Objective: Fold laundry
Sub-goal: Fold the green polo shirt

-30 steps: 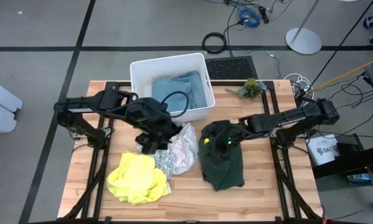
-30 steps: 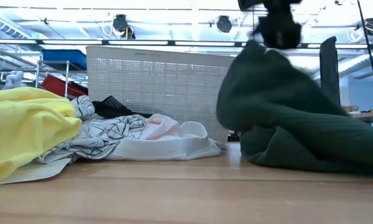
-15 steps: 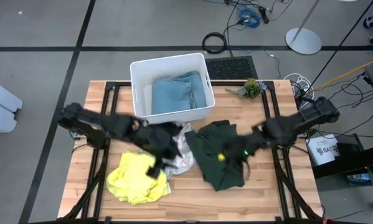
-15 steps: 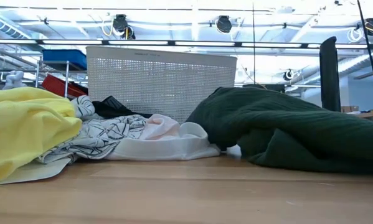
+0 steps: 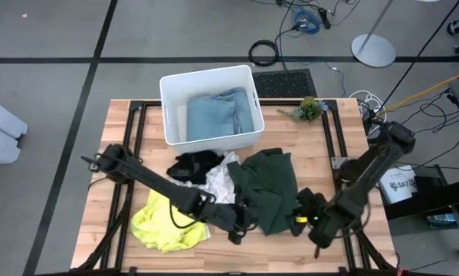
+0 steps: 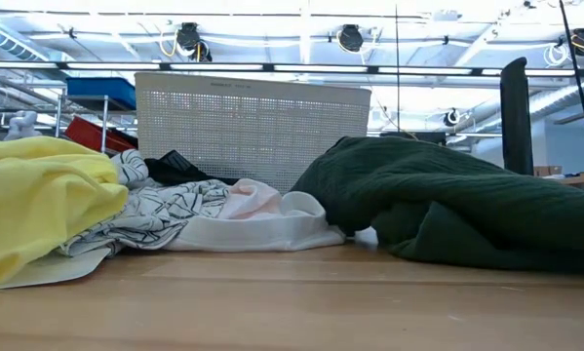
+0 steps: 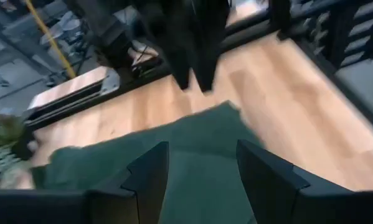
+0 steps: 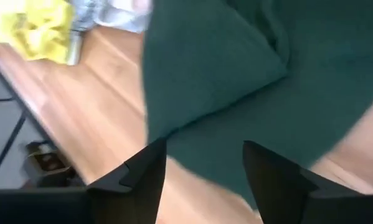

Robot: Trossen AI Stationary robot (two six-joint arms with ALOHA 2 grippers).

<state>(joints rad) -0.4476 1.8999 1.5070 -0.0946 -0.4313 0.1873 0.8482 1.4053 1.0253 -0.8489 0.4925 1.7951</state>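
- Grippers first: left gripper (image 5: 240, 223) sits at the near-left corner of the dark green garment (image 5: 266, 190), fingers (image 7: 150, 177) spread, nothing between them; green cloth lies just ahead of them in the left wrist view.
- Right gripper (image 5: 304, 218) sits at the near-right corner of the same garment, fingers (image 8: 270, 177) apart and empty, green cloth under and ahead of them.
- Change: a second ago the right gripper held the green piece up by its top, bunched; now it has let go and the cloth lies low and spread on the table (image 5: 306, 138). Left arm has left the white patterned pile and swung across to the green hem.
- Meaning, my read: green garment is laid out, both arms now staged at its near edge, likely to pinch corners for the first fold. No fold made yet.
- Count, garments: five.
- One dark green, table centre-right.
- One yellow garment (image 5: 166, 218), near-left of table.
- One white patterned garment (image 5: 218, 178), between yellow and green, touching the green.
- One black garment (image 5: 191, 164), just in front of the bin.
- One light blue garment (image 5: 220, 115), inside the white bin (image 5: 168, 100).
- Bins: one. Arms: two. Small plant (image 5: 309, 108): one, far-right edge.
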